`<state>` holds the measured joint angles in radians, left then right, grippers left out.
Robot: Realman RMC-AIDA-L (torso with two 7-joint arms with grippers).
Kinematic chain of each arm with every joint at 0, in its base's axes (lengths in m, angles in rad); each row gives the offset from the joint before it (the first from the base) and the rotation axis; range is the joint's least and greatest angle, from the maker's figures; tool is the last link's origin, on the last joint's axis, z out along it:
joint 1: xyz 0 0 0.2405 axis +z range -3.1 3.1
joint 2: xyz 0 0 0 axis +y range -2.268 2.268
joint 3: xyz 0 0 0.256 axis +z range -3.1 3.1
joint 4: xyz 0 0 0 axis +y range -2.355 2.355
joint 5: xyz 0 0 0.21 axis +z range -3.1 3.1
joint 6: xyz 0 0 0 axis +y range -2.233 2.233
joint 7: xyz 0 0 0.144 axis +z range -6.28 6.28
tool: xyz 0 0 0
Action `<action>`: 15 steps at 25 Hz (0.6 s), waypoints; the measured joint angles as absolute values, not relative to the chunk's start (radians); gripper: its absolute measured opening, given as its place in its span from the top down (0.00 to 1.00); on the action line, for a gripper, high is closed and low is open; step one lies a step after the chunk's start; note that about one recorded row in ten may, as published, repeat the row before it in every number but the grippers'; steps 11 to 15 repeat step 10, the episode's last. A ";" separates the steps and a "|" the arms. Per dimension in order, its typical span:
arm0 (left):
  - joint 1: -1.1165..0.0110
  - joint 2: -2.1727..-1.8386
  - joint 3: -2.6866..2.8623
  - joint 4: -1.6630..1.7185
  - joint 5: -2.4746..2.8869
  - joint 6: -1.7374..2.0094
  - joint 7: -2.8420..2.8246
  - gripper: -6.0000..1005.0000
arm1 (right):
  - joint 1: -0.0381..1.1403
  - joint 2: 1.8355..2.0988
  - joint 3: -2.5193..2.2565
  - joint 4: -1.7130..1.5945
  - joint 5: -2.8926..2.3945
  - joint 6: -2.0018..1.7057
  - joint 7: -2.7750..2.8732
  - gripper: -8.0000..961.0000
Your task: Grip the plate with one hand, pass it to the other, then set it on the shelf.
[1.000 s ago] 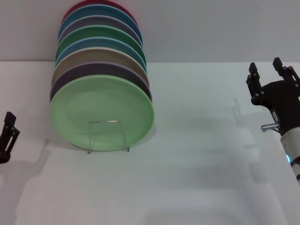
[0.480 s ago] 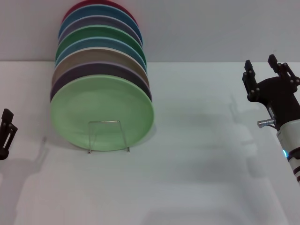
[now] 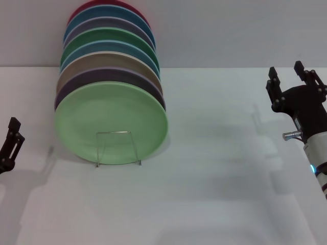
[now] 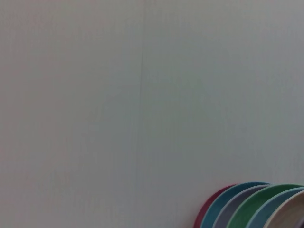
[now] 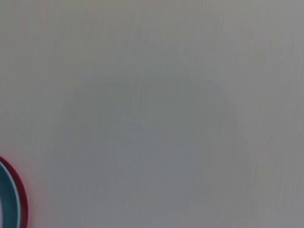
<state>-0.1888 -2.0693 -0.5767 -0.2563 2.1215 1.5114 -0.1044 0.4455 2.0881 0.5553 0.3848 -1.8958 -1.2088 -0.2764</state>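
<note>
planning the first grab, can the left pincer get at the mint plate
Probably yes: the plate stands frontmost in the shelf, and nothing lies between it and the left pincer.

Right end effector (image 3: 290, 77): matte black, two slim fingers with squared, blocky tips, set apart on a broad black palm block. Small screw heads or holes show on the finger tips. Below the palm a short silver, knurled-looking stub juts from the side of the black wrist housing. Under that, the arm link is white or pale grey, with a small lit cyan-blue mark and dark bands lower down.

Left end effector (image 3: 10, 145): matte black too, only partly in view; a narrow finger with a blocky tip and angular, bracket-like links. Finer detail cannot be made out.
</note>
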 joint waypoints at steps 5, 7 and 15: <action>-0.199 -2.069 -0.583 -0.256 2.122 1.509 -0.104 0.18 | 0.440 2.088 0.555 0.385 -1.896 -1.209 -0.276 0.44; -0.200 -2.069 -0.591 -0.256 2.122 1.509 -0.104 0.18 | 0.440 2.088 0.555 0.385 -1.896 -1.209 -0.276 0.44; -0.202 -2.069 -0.600 -0.256 2.122 1.509 -0.104 0.18 | 0.439 2.088 0.555 0.385 -1.896 -1.209 -0.276 0.44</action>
